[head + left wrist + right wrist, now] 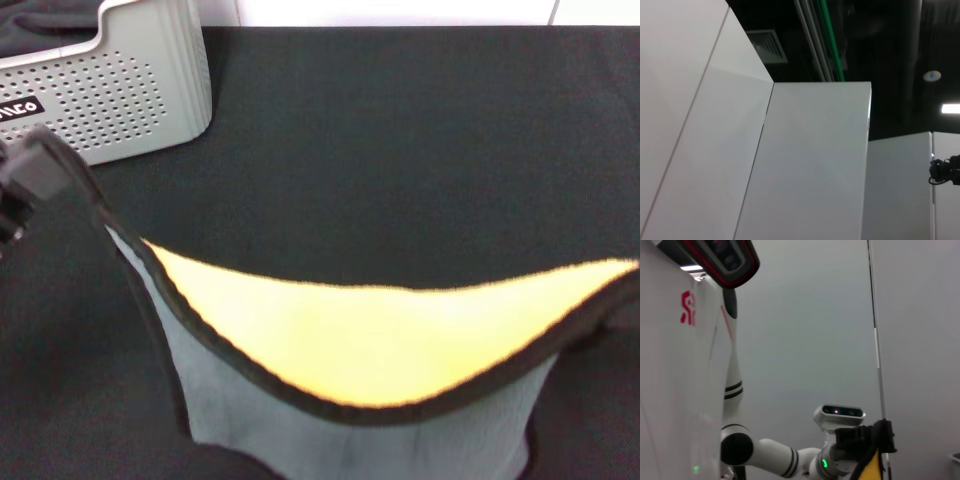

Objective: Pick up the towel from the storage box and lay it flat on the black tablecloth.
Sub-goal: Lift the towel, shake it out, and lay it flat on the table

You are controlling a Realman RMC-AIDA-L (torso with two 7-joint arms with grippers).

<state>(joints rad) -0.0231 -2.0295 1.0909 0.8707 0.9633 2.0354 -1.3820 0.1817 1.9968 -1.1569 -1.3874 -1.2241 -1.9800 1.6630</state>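
Towel (370,340): we see it held up off the cloth, stretched betw. both sides of head view, sagging in the middle; yellow face and grey face show, dark trim on edge.
Left gripper (35,175): at towel's left corner, near box; jaws are shut.
Right gripper: out of view at right edge.
Box (120,90): far left on black cloth (400,150).

White wall panels (805,165) stand under a dark ceiling (880,45).
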